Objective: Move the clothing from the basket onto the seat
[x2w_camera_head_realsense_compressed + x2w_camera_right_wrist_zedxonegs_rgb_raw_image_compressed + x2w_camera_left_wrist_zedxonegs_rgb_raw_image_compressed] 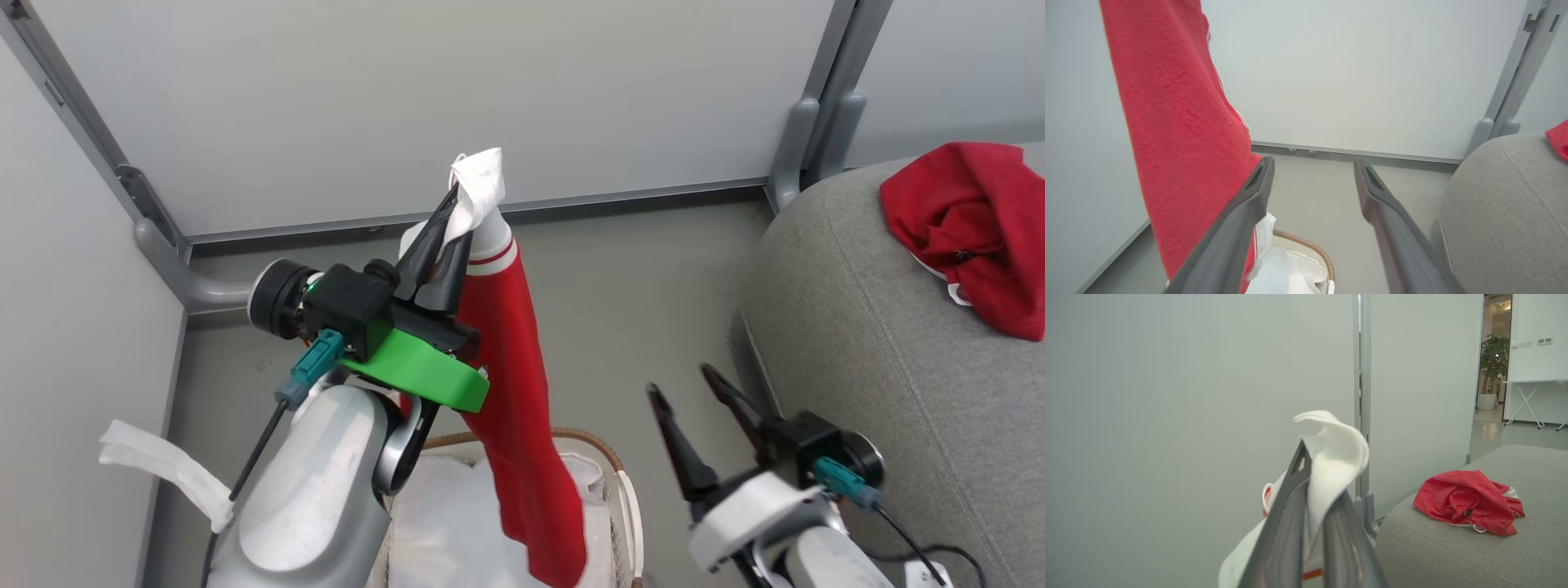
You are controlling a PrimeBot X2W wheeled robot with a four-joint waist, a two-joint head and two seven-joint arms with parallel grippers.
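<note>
The left gripper [455, 219] pinches the white end of a red garment [510, 367] hanging over the basket [596, 445]; the right gripper [680, 382] stands wide, empty. Better lift it clear, then swing to the seat [857, 327].

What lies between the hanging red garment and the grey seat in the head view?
In the head view, the open, empty right hand stands between the hanging garment and the seat, above bare grey floor.

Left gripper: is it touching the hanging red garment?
Touching. Left wrist view shows the left gripper shut on the white end of the red garment, fabric pinched between both fingers.
</note>
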